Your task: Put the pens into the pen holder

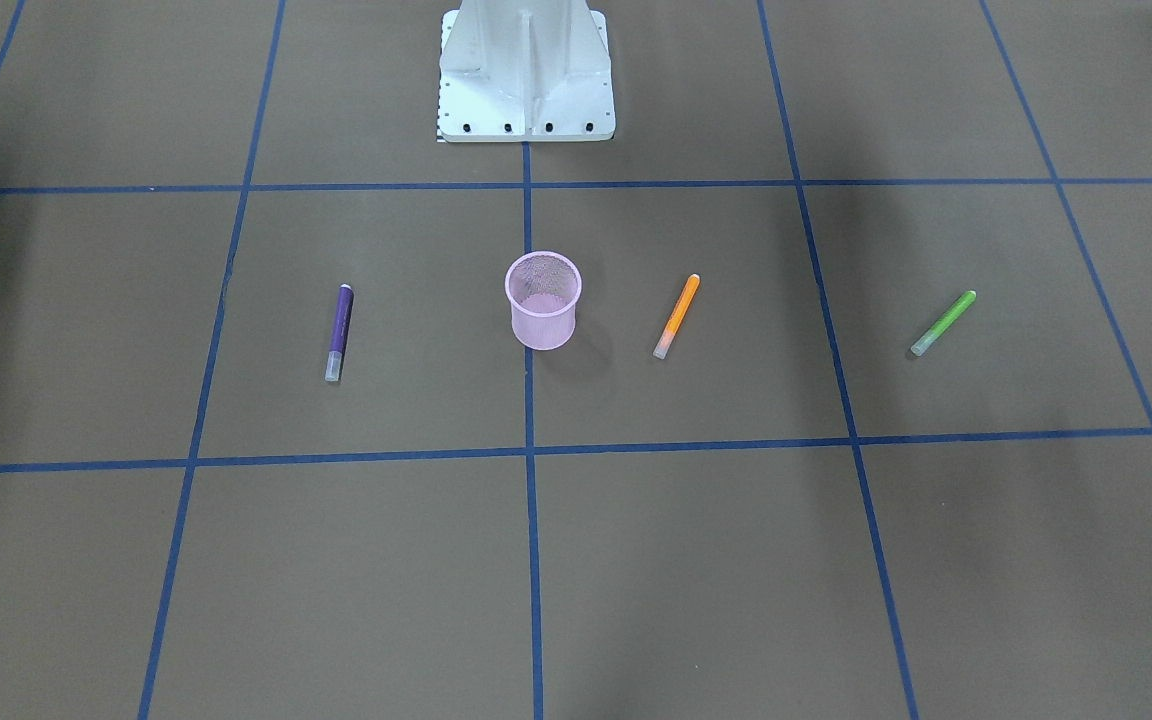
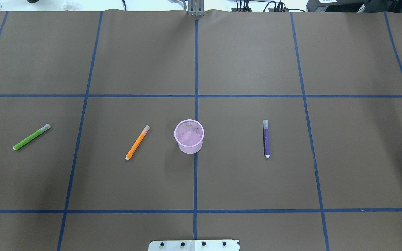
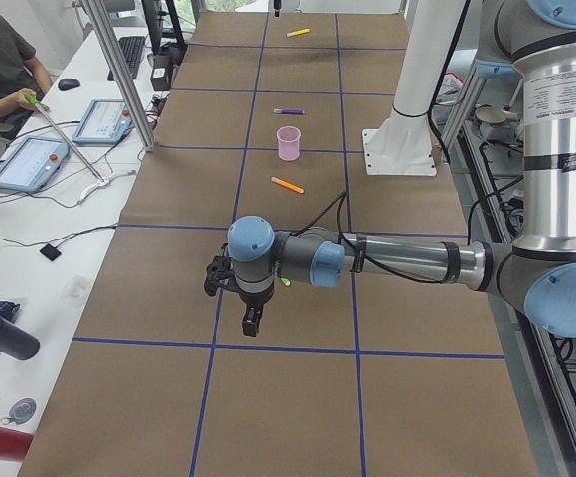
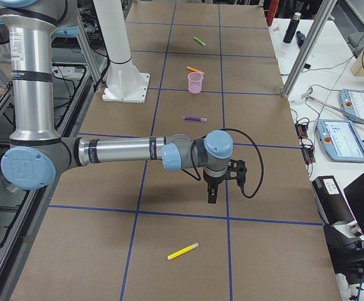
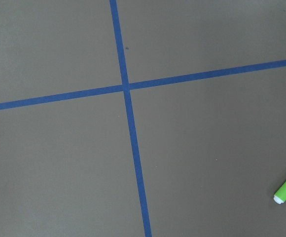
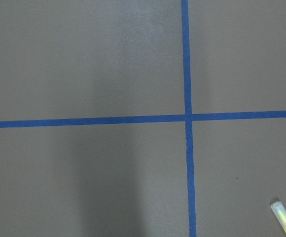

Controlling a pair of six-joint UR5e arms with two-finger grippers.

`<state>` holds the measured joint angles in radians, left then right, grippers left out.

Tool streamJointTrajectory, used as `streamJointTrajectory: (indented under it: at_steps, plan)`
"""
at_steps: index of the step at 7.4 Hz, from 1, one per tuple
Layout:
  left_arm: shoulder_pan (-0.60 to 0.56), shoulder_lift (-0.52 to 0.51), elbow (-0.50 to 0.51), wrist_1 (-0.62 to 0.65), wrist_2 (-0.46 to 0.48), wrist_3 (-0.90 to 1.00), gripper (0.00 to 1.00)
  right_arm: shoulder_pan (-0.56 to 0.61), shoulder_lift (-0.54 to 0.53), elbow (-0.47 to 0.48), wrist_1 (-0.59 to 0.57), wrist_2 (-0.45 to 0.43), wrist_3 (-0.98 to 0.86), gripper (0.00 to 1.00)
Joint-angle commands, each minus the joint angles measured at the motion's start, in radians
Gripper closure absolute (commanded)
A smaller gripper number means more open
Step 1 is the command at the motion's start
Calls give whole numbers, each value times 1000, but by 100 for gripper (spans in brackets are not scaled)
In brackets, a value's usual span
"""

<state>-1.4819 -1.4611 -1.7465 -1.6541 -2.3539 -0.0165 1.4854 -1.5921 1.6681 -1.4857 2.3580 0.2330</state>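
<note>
Four pens [image 2: 137, 142] lie outside the pen holder [image 2: 190, 148]; left gripper [image 3: 252, 320], right gripper [image 4: 211, 195]: cannot tell whether open.

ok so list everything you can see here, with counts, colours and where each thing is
purple pen: 1, purple, flat on the table, on the robot's right of the cup
orange pen: 1, orange, flat, on the robot's left of the cup
green pen: 1, green, flat, farther left
yellow pen: 1, yellow, flat, far right end
pen holder: 1, pink mesh, upright, table centre, no pen in it
table: 1, brown cover
tape lines: blue, grid across the table
robot base: 1, white, robot-side edge
tablets: 2, blue-edged, side desk
operator: 1, dark shirt, at that desk
left pincer: 1, black, over the table near the green pen, open or shut unclear
right pincer: 1, black, near the yellow pen, unclear too
</note>
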Motion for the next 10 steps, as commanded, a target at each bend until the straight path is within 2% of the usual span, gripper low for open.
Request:
streamJointTrajectory:
  at_steps: [1,2,6,8,10]
  plan:
    - [3,25,-34,-3,5,0,0,33,-17,2,-5,24,-1,0]
    - [3,28,-30,-3,4,0,0,42,-20,2,-7,55,-1,0]
    - [3,44,-30,-9,-7,-3,0,42,-35,-1,-1,38,0,0]
    - [5,38,-24,0,-7,-5,0,42,-84,30,1,37,-1,0]
    - [5,38,-30,-7,-65,-174,0,42,-85,32,1,43,0,0]
